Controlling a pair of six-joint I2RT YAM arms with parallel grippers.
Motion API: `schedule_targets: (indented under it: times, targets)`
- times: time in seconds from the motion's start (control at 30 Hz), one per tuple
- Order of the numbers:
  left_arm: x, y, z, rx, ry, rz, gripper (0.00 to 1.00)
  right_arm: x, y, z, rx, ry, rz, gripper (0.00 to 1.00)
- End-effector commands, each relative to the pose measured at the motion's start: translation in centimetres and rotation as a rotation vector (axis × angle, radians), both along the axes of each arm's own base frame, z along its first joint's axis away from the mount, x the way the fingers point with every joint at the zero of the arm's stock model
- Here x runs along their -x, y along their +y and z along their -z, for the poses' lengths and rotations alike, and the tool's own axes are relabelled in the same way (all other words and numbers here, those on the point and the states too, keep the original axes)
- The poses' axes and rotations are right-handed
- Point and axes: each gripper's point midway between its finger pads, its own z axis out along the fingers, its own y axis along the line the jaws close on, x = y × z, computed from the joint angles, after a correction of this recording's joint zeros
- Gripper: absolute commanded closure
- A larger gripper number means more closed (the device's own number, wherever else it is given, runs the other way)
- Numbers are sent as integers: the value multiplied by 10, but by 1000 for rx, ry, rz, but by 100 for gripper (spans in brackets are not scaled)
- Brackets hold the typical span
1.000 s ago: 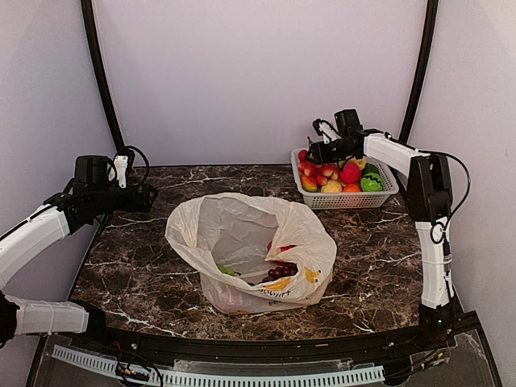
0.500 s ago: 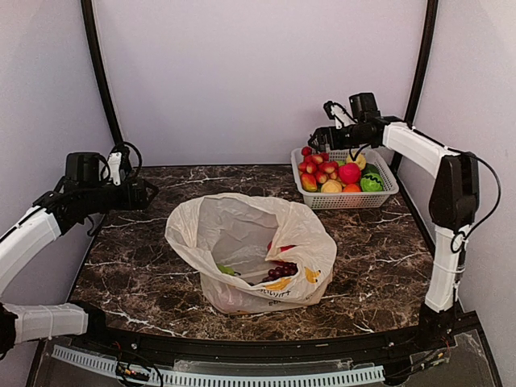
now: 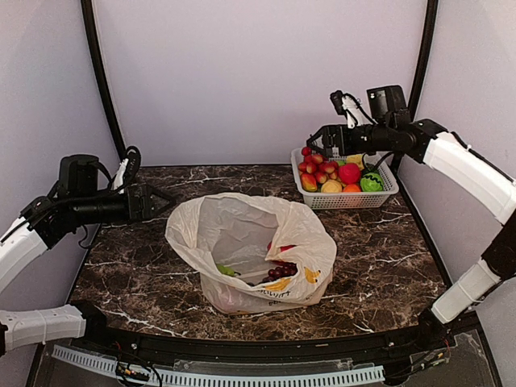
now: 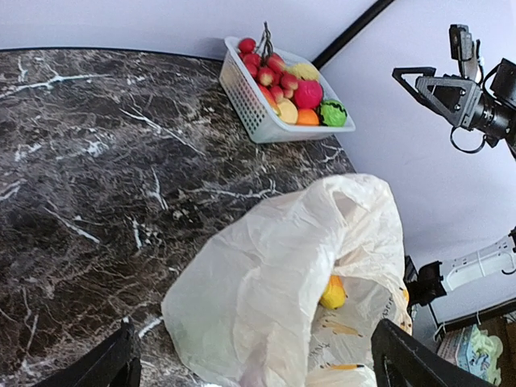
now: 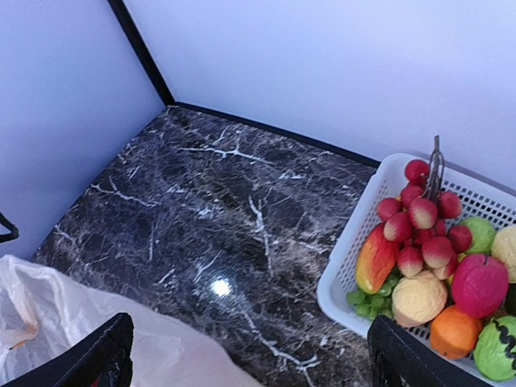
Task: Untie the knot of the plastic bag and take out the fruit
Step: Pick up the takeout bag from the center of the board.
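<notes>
Our left gripper, jaws spread wide and empty, hovers above the left edge of the dark marble table, with bare stone below it. Just ahead of its fingertips lies the crinkly cream plastic bag, its mouth gaping, with a dark purple grape bunch inside. Our right gripper, equally wide open and empty, hangs over the near rim of the white mesh basket of toy fruit. The bag sits well apart from it, with open marble between.

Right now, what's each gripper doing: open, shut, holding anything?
Left gripper: open, empty, left of the plastic bag.
Right gripper: open, empty, raised by the basket.
</notes>
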Motion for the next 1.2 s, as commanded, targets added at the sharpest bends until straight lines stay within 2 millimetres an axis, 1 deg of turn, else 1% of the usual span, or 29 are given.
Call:
schedule_targets:
  times: [0.0, 0.07, 0.13, 0.2, 0.33, 0.47, 0.57, 0.6, 0.67, 0.73, 0.8, 0.83, 0.87, 0.9, 0.93, 0.97, 1.0, 1.07, 1.1, 1.13, 1.17]
  targets:
    - [17, -9, 6, -20, 70, 20, 1, 46, 10, 12, -14, 88, -5, 1]
    - [21, -11, 7, -19, 78, 25, 1, 67, 17, 18, -13, 105, -21, 1]
    - [21, -13, 11, -26, 84, 27, 1, 85, 20, 31, -7, 134, -27, 1]
    - [20, -15, 21, -41, 104, 31, 1, 97, 20, 46, 3, 173, -18, 1]
    - [22, -22, 29, -54, 114, 50, 1, 119, 21, 75, 11, 247, -20, 1]
    - [20, -26, 31, -59, 107, 59, 1, 132, 24, 96, 16, 304, -29, 1]
    - [18, -29, 35, -71, 113, 67, 2, 138, 27, 105, 20, 332, -32, 1]
    - [17, -30, 35, -72, 113, 73, 4, 140, 29, 108, 20, 341, -37, 2]
    - [15, -33, 36, -70, 110, 82, 15, 143, 33, 113, 14, 354, -44, 5]
    - [14, -35, 35, -72, 103, 91, 20, 145, 36, 117, 9, 372, -52, 15]
    - [13, -32, 30, -100, 70, 93, 20, 147, 40, 119, 6, 380, -61, 29]
    - [9, -28, 20, -132, 14, 80, 18, 148, 41, 119, 4, 381, -67, 37]
    - [9, -23, 18, -164, 3, 74, 14, 148, 42, 118, 2, 380, -69, 45]
    - [5, -17, 7, -215, -46, 62, 11, 149, 43, 116, -1, 376, -73, 53]
    - [3, -14, 3, -242, -64, 60, 6, 148, 43, 114, -4, 371, -74, 61]
    - [-1, -12, -7, -285, -96, 64, 5, 148, 44, 110, -9, 364, -76, 69]
    - [-3, -13, -13, -300, -109, 71, 2, 148, 44, 107, -13, 356, -79, 76]
    - [-8, -19, -24, -324, -138, 112, 1, 146, 44, 100, -20, 340, -78, 86]
    - [-11, -27, -28, -326, -154, 152, 1, 145, 45, 98, -22, 334, -78, 90]
    - [-15, -33, -25, -331, -150, 178, 1, 145, 45, 95, -25, 328, -78, 94]
    - [-15, -42, -32, -319, -184, 225, 1, 145, 45, 95, -25, 327, -78, 97]
